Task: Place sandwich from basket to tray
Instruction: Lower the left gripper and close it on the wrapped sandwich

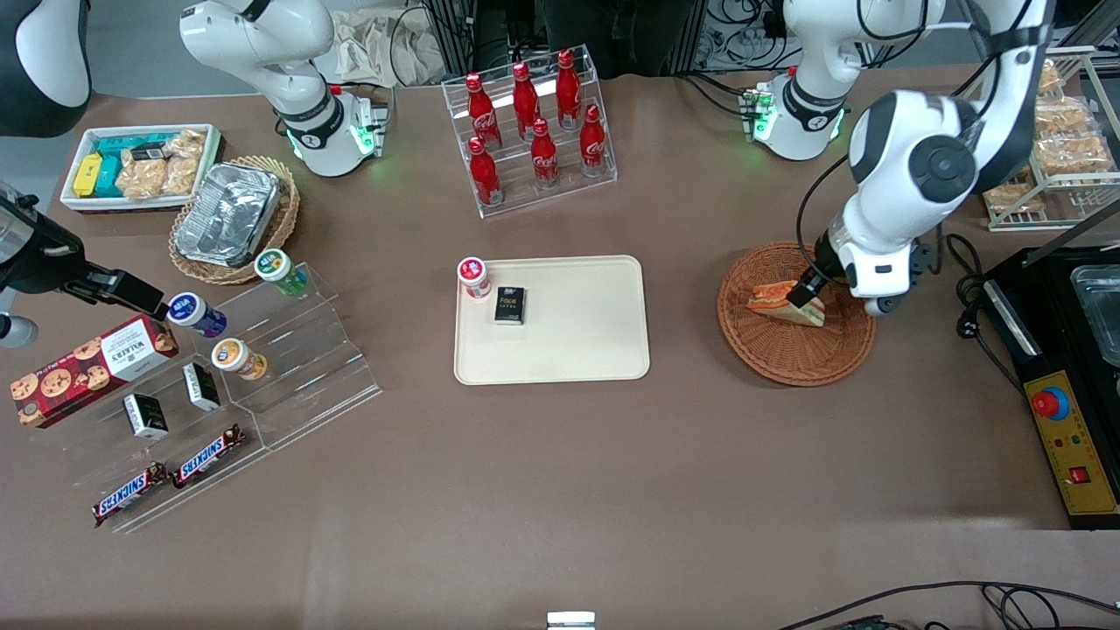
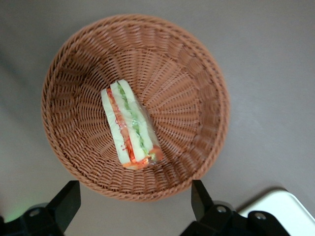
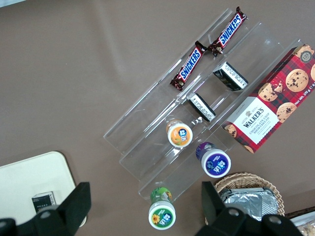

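Directly beneath your gripper lies the sandwich, resting on its side on the woven floor of the basket, with its white bread and red and green filling turned up toward the wrist camera. You have the fingers spread wide, one at each side of the basket's rim as the wrist camera sees it, with neither touching the sandwich. From the front, your gripper hangs over the basket, with the sandwich just under its dark fingertips; whether they touch the bread you cannot tell from that view. Well away from your gripper, toward the parked arm's end of the table, sits the tray, flat on the brown table. You can see a small black box lying on the tray and a red-capped cup standing at its corner. Farther from the front camera than the tray stands a clear rack of red bottles.
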